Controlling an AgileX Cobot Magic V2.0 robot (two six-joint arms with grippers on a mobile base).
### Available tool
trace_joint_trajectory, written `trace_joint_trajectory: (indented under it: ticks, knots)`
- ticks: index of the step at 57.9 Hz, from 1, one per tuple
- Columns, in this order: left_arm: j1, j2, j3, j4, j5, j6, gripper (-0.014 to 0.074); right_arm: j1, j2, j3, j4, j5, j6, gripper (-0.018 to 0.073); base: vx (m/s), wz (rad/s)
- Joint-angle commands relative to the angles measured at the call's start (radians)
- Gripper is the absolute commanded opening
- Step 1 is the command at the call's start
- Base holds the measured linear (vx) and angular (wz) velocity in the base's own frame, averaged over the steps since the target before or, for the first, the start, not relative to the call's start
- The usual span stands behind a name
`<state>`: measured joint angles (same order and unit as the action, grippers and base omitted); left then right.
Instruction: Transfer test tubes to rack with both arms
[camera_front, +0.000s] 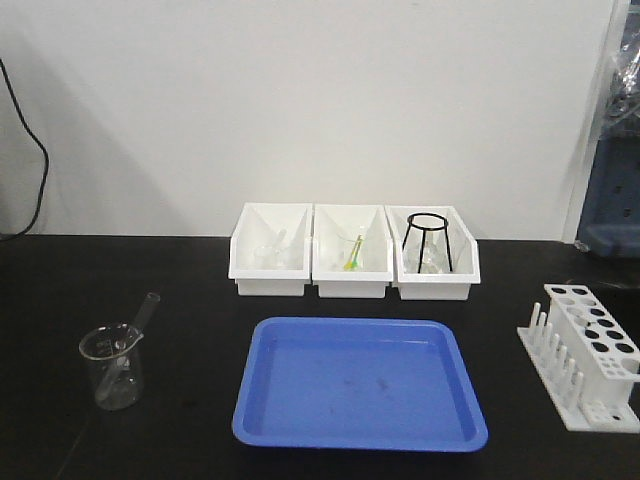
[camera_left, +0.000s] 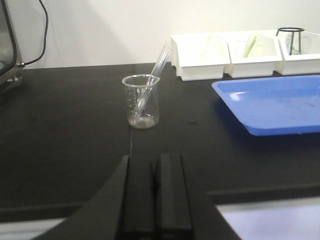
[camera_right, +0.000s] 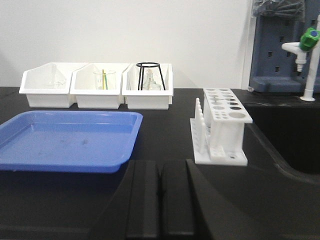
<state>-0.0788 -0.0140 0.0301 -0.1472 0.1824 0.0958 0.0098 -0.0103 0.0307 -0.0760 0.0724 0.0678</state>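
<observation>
A clear test tube (camera_front: 138, 325) leans in a squat glass beaker (camera_front: 112, 368) at the left of the black table; in the left wrist view the tube (camera_left: 152, 80) stands in the beaker (camera_left: 141, 101). The white rack (camera_front: 588, 352) stands at the right edge, and shows in the right wrist view (camera_right: 220, 125). My left gripper (camera_left: 154, 165) is shut and empty, in front of the table's near edge, well short of the beaker. My right gripper (camera_right: 159, 170) is shut and empty, left of and nearer than the rack. Neither arm shows in the front view.
A blue tray (camera_front: 360, 435) lies in the middle, also seen in both wrist views (camera_left: 270, 102) (camera_right: 65, 137). Three white bins (camera_front: 352, 255) stand at the back; the right one holds a black wire stand (camera_front: 428, 240). A sink edge and green-capped tap (camera_right: 307, 47) are at far right.
</observation>
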Motion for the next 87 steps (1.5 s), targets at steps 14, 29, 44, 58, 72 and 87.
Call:
trace_joint_trajectory:
  ticks: [14,29,44,58,72,87]
  knots:
    - [-0.001,-0.013,0.026,-0.003,-0.081,-0.001,-0.0017,-0.002,-0.008,0.011,-0.004,-0.081,-0.006,-0.0008,0.35,0.04]
    - [-0.001,-0.013,0.026,-0.003,-0.081,-0.001,-0.0017,-0.002,-0.008,0.011,-0.004,-0.081,-0.006,-0.0008,0.30,-0.04]
    - [-0.001,-0.013,0.026,-0.003,-0.081,-0.001,-0.0017,-0.002,-0.008,0.011,-0.004,-0.081,-0.006,-0.0008,0.18,-0.05]
    - [-0.001,-0.013,0.026,-0.003,-0.081,-0.001,-0.0017,-0.002,-0.008,0.011,-0.004,-0.081,-0.006,-0.0008,0.07,-0.02]
    - [-0.001,-0.013,0.026,-0.003,-0.081,-0.001,-0.0017,-0.002,-0.008,0.011,-0.004,-0.081,-0.006,-0.0008,0.01,-0.01]
    - [-0.001,-0.013,0.026,-0.061,-0.096,-0.066,-0.0017,-0.002,-0.008,0.011,-0.004,-0.101,-0.005,-0.0008,0.00,0.00]
